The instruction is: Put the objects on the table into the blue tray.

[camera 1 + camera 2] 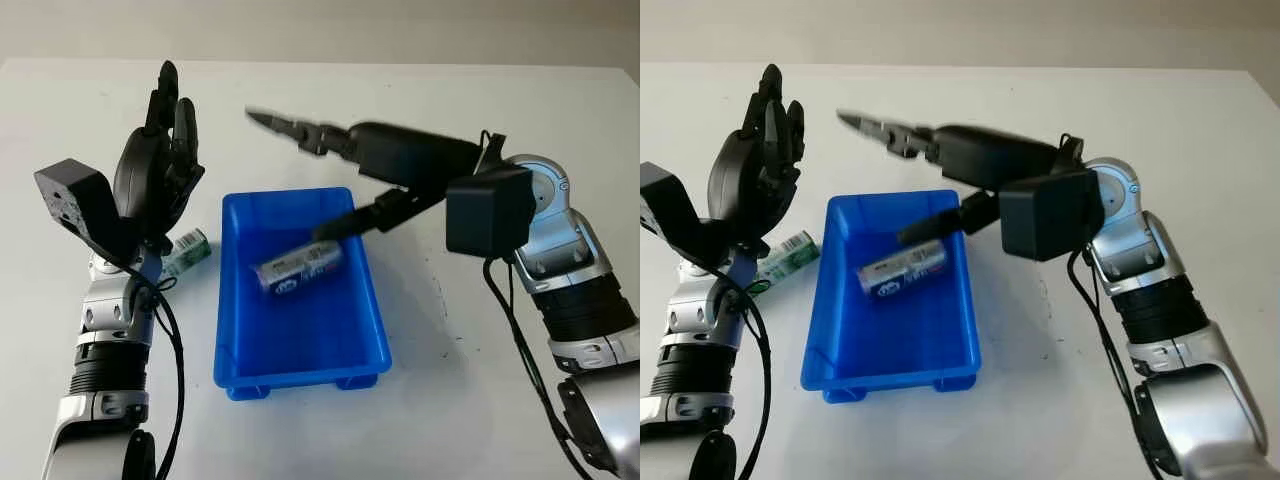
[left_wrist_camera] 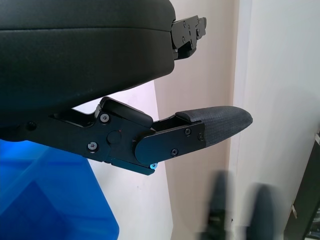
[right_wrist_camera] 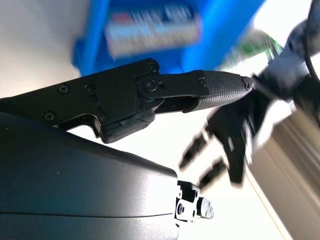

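Green packet [image 1: 187,251] half hidden behind open left hand [image 1: 160,160]; right hand [image 1: 330,140] open above blue tray [image 1: 375,300].

We get two head views looking forward and down at the bench [image 1: 450,400], set slightly apart, sharing the blue tray [image 1: 232,330] at frame centre. Each wrist view sits very close against its own hand's black shell; both catch a bit of the same tray [image 2: 45,200].
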### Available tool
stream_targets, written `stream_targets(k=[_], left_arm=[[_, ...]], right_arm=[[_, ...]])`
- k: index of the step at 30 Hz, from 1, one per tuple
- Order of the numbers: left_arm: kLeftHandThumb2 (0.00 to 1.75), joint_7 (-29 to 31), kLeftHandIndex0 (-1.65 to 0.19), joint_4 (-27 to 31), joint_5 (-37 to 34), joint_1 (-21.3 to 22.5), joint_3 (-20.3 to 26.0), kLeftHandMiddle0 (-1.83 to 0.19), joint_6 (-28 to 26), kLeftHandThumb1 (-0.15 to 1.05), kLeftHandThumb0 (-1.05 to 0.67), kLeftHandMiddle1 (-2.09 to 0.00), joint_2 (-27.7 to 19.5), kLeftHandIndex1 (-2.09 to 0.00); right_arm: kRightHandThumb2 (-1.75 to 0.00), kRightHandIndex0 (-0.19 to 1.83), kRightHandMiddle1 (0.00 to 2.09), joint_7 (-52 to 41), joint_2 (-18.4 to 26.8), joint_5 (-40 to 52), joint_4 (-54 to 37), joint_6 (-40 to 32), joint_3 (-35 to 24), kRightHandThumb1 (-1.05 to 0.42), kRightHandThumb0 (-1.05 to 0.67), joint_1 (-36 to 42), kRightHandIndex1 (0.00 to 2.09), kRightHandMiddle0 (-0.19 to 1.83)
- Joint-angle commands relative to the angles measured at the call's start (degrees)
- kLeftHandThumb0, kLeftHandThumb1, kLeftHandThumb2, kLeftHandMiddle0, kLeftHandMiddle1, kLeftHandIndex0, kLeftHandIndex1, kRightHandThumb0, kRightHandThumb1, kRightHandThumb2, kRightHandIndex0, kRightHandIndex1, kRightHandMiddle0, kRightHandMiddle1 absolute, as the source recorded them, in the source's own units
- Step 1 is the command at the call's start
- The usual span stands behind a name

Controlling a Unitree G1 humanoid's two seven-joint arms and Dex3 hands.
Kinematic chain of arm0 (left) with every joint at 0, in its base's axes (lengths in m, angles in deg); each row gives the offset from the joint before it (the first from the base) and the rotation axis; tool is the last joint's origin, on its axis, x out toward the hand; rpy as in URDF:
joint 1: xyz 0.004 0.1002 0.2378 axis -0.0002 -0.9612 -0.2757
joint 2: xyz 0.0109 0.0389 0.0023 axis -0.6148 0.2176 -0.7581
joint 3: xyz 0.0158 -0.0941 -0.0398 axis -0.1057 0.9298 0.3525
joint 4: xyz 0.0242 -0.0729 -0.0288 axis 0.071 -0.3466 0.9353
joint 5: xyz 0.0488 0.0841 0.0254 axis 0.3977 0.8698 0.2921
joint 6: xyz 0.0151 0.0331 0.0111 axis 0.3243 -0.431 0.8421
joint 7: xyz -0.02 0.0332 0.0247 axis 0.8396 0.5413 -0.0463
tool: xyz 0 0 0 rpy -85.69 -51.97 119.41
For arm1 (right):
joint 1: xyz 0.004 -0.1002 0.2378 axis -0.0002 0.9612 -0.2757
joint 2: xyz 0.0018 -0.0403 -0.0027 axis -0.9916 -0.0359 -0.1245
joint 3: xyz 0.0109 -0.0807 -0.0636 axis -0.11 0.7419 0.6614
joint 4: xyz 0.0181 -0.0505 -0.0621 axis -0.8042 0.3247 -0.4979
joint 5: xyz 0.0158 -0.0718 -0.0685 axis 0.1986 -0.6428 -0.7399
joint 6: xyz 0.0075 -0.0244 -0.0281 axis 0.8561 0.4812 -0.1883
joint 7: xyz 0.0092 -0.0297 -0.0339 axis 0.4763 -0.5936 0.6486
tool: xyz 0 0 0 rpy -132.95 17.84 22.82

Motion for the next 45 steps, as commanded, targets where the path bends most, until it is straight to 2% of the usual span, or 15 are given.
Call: stream_targets(k=[1,6,12,19,29,40,42,45], left_arm=[[0.68,-0.02,0.19,0.01,0.13,0.35,0.09,0.19,0.95,1.05,-0.74,0.00,0.02,0.00],[0.68,0.21,0.19,0.14,0.13,0.17,0.19,0.19,0.92,1.05,-0.74,0.00,-0.42,0.00],[0.67,0.42,0.19,-0.13,0.10,0.41,0.41,0.19,0.73,1.05,-0.75,0.00,-0.96,0.00],[0.67,0.86,0.19,-0.40,0.21,0.69,0.27,0.19,0.59,1.05,-0.75,0.00,-1.29,0.00],[0.67,0.65,0.19,0.10,0.32,0.80,0.09,0.19,-0.25,1.05,-0.75,0.00,-1.57,0.00],[0.67,1.16,0.19,0.93,0.27,0.22,0.21,0.19,-0.57,1.05,-0.76,0.00,-2.40,0.00],[0.68,0.18,0.19,3.02,1.30,-0.45,-0.12,0.19,-1.07,1.05,-0.74,0.00,-2.70,0.00],[0.63,-4.20,0.19,10.62,5.25,-2.56,-0.70,0.19,-5.05,1.05,-0.73,-0.02,-3.40,0.00]], right_arm=[[-0.46,-0.19,0.00,3.35,-0.47,1.43,0.22,-0.89,-3.54,-1.05,-0.85,0.84,0.00,-0.19],[-0.55,-0.19,0.00,10.38,-1.84,3.71,3.60,-3.59,-8.46,-1.05,-0.89,1.90,0.00,-0.19],[-0.62,-0.19,0.00,19.97,-3.85,6.22,5.95,-12.82,-14.77,-1.05,-0.80,5.83,0.00,-0.19],[-0.64,-0.19,0.00,24.85,-6.49,9.59,10.94,-14.67,-18.27,-1.05,-0.76,8.50,0.00,-0.19],[-0.66,-0.19,0.00,28.78,-9.44,11.69,13.62,-15.30,-19.89,-1.05,-0.72,12.00,0.00,-0.19],[-0.66,-0.19,0.00,29.85,-10.98,11.77,12.16,-16.68,-19.21,-1.05,-0.71,13.10,0.00,-0.19],[-0.66,-0.19,0.00,30.22,-11.02,11.39,11.69,-16.91,-19.00,-1.05,-0.72,13.09,0.00,-0.19],[-0.64,-0.19,0.00,30.14,-10.78,11.08,11.08,-16.65,-18.80,-1.05,-0.72,13.26,0.00,-0.19]])
